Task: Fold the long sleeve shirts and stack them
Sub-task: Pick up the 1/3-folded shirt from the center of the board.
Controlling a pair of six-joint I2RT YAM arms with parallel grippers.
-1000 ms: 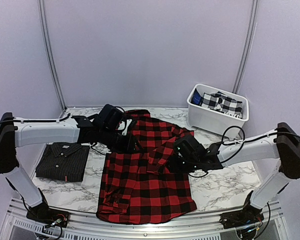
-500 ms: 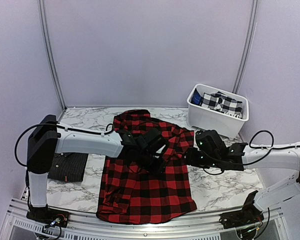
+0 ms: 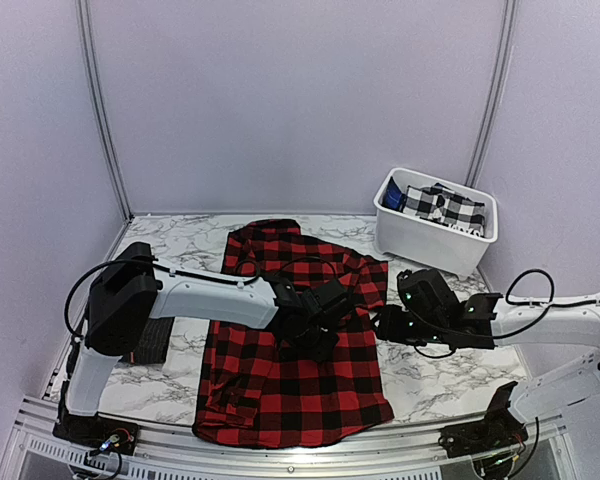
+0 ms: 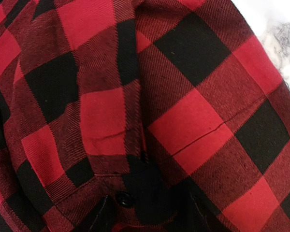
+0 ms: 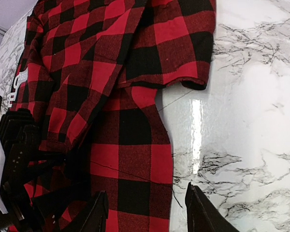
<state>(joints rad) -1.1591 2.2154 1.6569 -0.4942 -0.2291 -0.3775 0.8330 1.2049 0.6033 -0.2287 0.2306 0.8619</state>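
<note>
The red-and-black flannel shirt (image 3: pixel 280 385) lies spread on the marble table (image 3: pixel 445 375), one sleeve folded across its chest. My left gripper (image 3: pixel 318 322) is pressed low on the middle of it. In the left wrist view the flannel (image 4: pixel 183 121) fills the frame and a buttoned cuff lies between the parted fingers of the left gripper (image 4: pixel 150 220). My right gripper (image 3: pixel 385 325) is at the shirt's right edge; in its wrist view the right gripper (image 5: pixel 147 212) stands open over that hem (image 5: pixel 135 125), holding nothing. The black pinstriped shirt (image 3: pixel 152 342) lies folded at the left, mostly behind my left arm.
A white bin (image 3: pixel 420 240) at the back right holds a black-and-white checked cloth (image 3: pixel 445 205). Bare marble lies right of the flannel under my right arm. My left arm spans the table's left half.
My left arm came down low over the shirt's middle, and its jaws have widened. My right gripper drew back off the shirt to its right edge.
</note>
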